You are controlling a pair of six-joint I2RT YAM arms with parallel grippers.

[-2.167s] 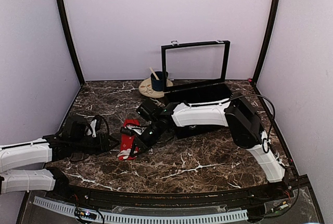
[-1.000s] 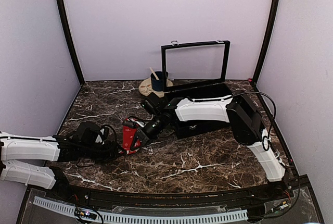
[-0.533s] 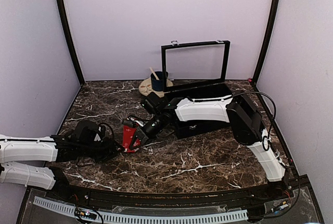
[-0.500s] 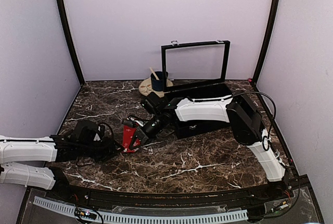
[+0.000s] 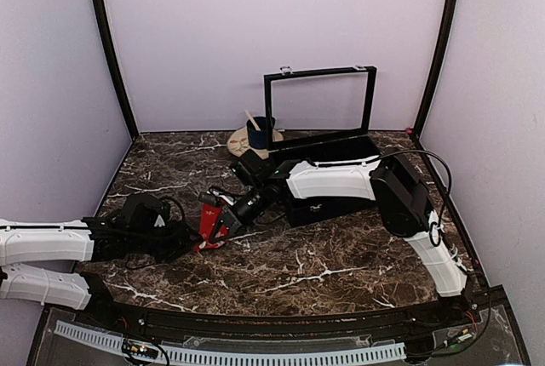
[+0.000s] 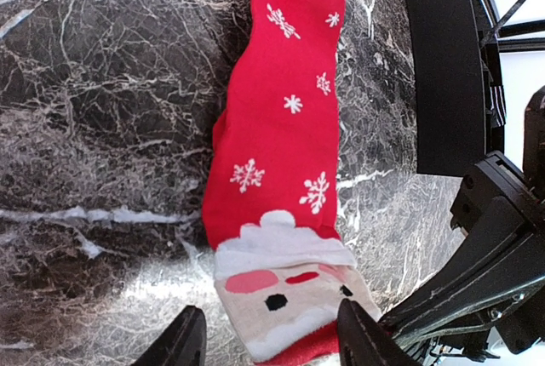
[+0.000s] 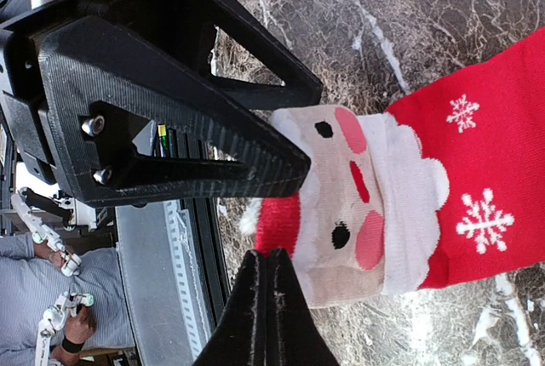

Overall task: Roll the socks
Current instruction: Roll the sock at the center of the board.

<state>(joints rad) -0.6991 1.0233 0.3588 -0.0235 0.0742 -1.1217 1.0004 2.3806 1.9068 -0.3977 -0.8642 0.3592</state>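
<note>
Only wrist cams show Santa face [image 6: 285,285] on socks [image 6: 277,128]; top: red patch.

One marble worktop [image 5: 341,255] carries everything. Two grippers are in view: one left gripper [image 6: 264,342] and one right gripper [image 7: 268,257]. One red Santa sock [image 6: 281,170] shows plainly; whether a second lies beneath it cannot be told. At the back stand one black box [image 5: 332,150], one dark blue mug [image 5: 258,133] and one round tan mat [image 5: 241,143].

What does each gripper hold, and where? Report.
Nothing clearly. Left gripper stands open astride the Santa-face end of the red sock; right gripper is shut, tips at that end's edge; a pinch cannot be told.
</note>
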